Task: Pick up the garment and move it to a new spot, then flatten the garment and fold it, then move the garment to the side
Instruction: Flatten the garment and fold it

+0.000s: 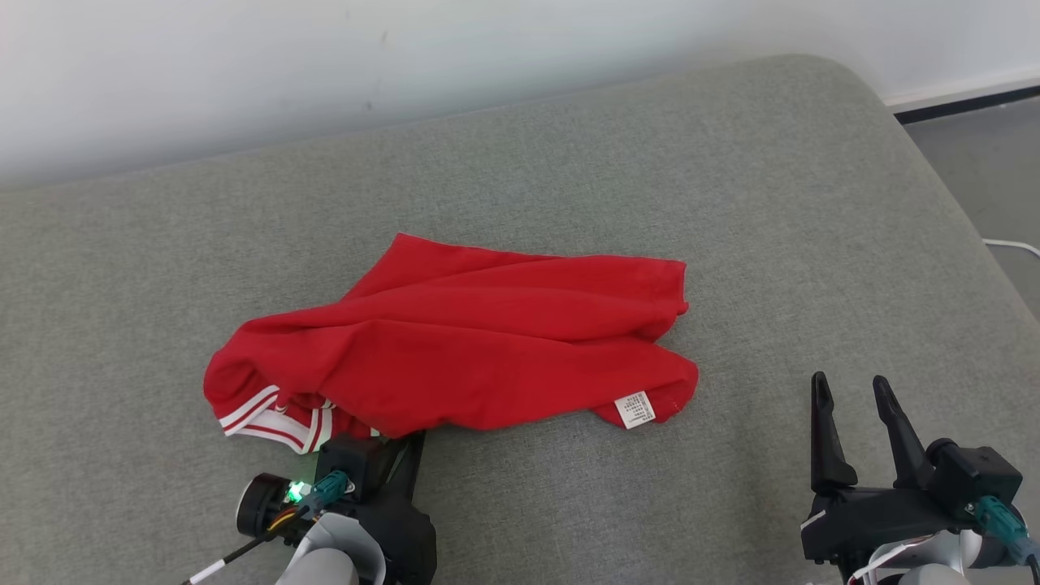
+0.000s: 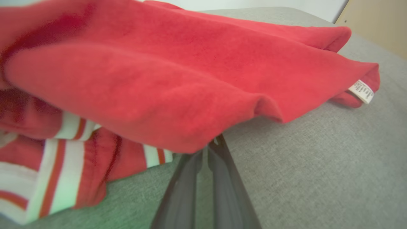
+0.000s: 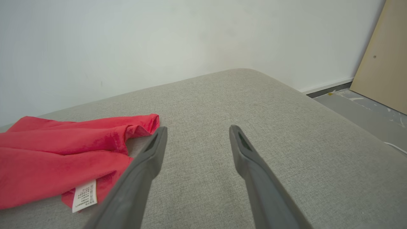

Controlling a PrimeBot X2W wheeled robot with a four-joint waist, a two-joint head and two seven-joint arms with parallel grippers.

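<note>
Head view: at lower left the left gripper [image 1: 413, 445] meets the near hem of the red garment [image 1: 455, 341]. Its fingers are drawn nearly together and the tips are hidden under cloth, so I cannot tell whether cloth is pinched. The garment lies crumpled mid-cushion [image 1: 731, 203], with white striped trim [image 1: 260, 418] at its left and a care label [image 1: 635, 409] at its right. Farther right, the right gripper [image 1: 849, 390] hangs spread, holding nothing.

The red garment [image 1: 455, 341] is soft, matt knit cloth with ribbed striped trim [image 1: 260, 418] and a smooth white care label [image 1: 634, 409] at its edge. Beneath the garment, the grey cushion [image 1: 731, 203] is coarse woven fabric; beside it, the right gripper [image 1: 850, 380] is matt dark plastic.
</note>
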